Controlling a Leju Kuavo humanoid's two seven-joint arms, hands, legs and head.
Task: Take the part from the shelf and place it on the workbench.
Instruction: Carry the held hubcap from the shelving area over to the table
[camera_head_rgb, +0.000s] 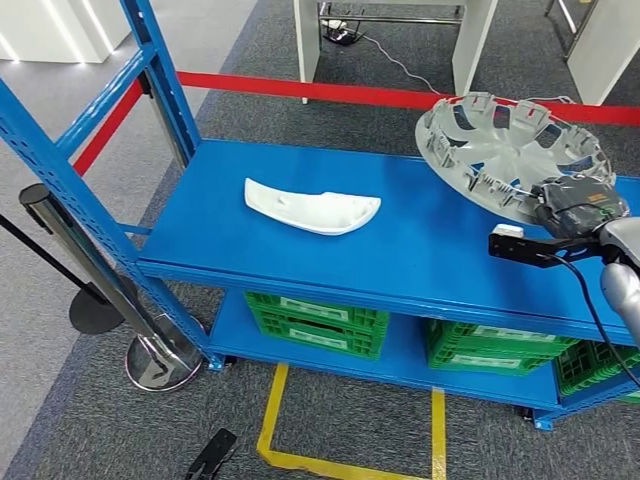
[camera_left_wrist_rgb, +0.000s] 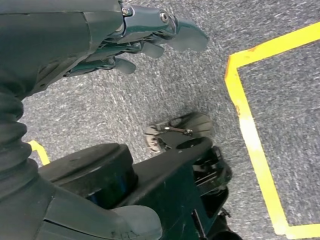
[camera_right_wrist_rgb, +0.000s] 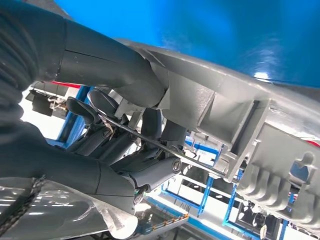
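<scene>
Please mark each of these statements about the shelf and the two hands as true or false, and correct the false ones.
1. The right hand holds the round grey wheel cover by its rim. True; the cover is tilted, its far side raised above the blue shelf.
2. The curved white part lies on the floor. False; it lies on the upper board of the shelf, to the left of the wheel cover.
3. The left hand holds the white part. False; it hangs over the grey carpet and holds nothing.
4. Green crates stand on the lower board of the shelf. True.
5. A red belt runs behind the shelf. True.
</scene>
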